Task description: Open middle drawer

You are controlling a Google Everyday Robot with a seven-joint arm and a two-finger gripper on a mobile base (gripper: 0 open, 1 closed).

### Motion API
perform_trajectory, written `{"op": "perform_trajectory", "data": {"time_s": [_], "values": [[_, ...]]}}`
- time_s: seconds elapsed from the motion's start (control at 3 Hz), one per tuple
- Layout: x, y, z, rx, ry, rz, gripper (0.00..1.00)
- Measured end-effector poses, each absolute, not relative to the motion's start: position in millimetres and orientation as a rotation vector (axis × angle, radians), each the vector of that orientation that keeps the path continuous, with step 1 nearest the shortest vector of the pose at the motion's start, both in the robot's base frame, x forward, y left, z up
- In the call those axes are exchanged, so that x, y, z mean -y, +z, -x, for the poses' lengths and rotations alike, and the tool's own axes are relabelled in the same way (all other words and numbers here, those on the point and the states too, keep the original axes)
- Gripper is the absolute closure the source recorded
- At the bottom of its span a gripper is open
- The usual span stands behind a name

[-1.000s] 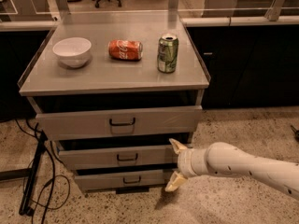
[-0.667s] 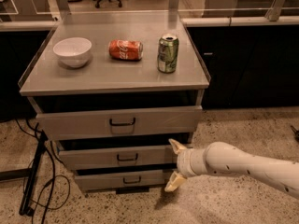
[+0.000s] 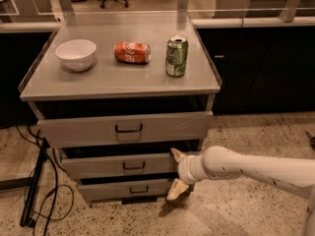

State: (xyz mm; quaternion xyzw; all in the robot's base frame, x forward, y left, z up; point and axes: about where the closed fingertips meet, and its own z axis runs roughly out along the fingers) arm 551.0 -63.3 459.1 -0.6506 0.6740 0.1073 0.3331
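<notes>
End effector (image 3: 176, 173) spread at middle drawer (image 3: 118, 165) right end | 3 drawers (image 3: 125, 128) | 2 cans (image 3: 176, 56) | 1 bowl (image 3: 76, 54)

Single high view, angled down at cabinet (image 3: 123, 82) front, jaws at lower centre.

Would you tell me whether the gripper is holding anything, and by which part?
Nothing is held. The gripper sits with jaws open at the right end of the middle drawer, apart from its handle.
</notes>
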Motion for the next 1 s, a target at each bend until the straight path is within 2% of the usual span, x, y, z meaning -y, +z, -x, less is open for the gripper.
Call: {"op": "perform_trajectory", "data": {"time_s": [0.33,0.67,1.0], "values": [[46.1,415.0,-585.0,-1.769,0.256,1.713,0.00],[45.4,414.4,-585.0,-1.769,0.257,1.715,0.00],[45.4,414.4,-584.9,-1.769,0.257,1.715,0.26]]}}
